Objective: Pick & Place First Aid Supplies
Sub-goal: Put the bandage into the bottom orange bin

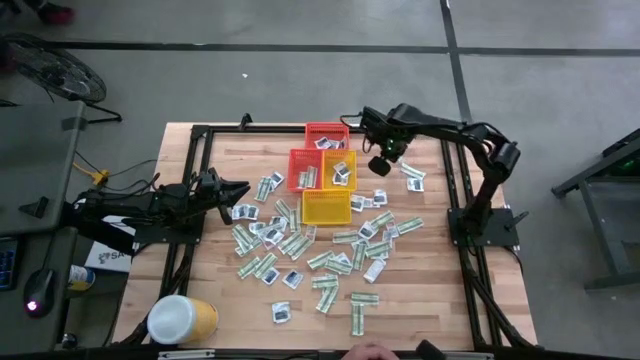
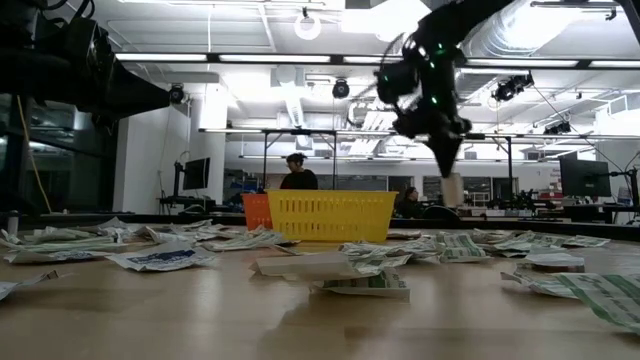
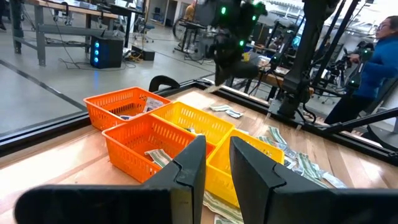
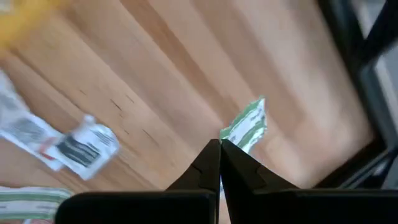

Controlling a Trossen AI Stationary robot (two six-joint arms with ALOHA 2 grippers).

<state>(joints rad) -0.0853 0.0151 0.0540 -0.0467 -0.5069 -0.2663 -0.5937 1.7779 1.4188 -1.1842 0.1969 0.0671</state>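
Observation:
Many small flat packets (image 1: 330, 250), green-and-white strips and white squares with blue marks, lie scattered flat on the wooden table; a few lie inside the small baskets (image 1: 322, 170). My right gripper (image 1: 381, 166) hovers just right of the baskets, above the table, shut on one green-and-white strip packet (image 4: 249, 127). In the low view that packet (image 2: 452, 190) hangs below the gripper (image 2: 445, 150). My left gripper (image 1: 243, 189) waits at the left side of the table, left of the pile. Its fingers (image 3: 217, 152) are open with nothing between them and point toward the baskets (image 3: 168, 130). My right gripper pinches the green-and-white strip packet by one end (image 4: 229, 138) between its two fingertips, coming from above and pointing down. The packet is lifted clear of the table and hangs below the fingers.
Two red-orange baskets and two yellow ones stand together in the middle of the table's far half. A big yellow tub with a white lid (image 1: 180, 320) lies at the near left corner. People show in the room beyond.

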